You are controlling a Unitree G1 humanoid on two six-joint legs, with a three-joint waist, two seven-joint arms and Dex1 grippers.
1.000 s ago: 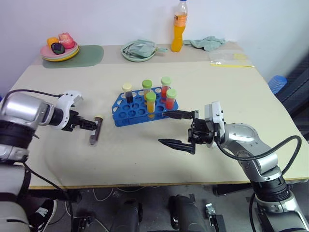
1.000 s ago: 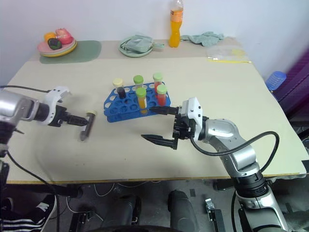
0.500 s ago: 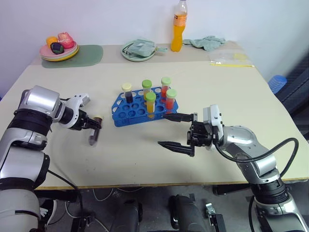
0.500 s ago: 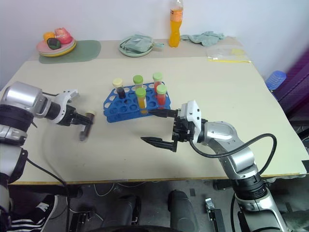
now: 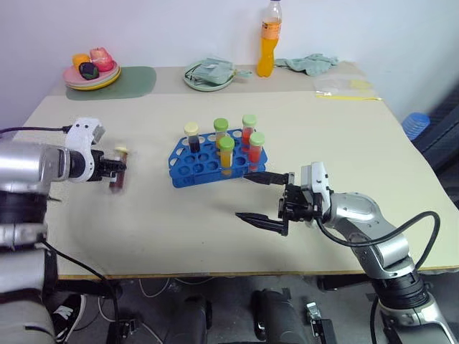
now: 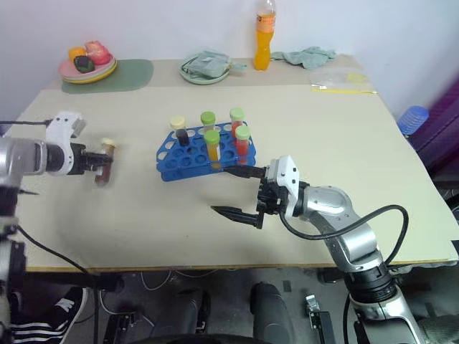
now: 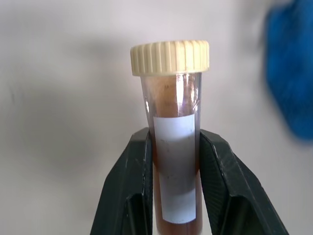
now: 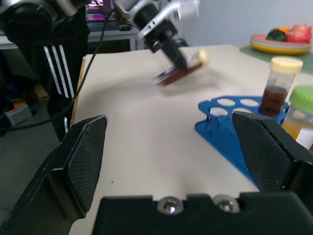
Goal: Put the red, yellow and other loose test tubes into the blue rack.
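You have the beige table [image 5: 301,129] in front of you, with the blue rack [image 5: 215,158] standing near its middle and five capped test tubes upright in it: a dark one with a cream cap [image 5: 191,136] at the left end, and yellow and red ones with green caps beside it. Your right gripper [image 5: 262,199] hovers just near and right of the rack, its two black fingers spread wide with nothing between them. Well to the left, your left gripper [image 5: 115,168] is clamped on the loose dark brown tube [image 7: 175,161], cream cap up, lifted clear of the table and well apart from the rack.
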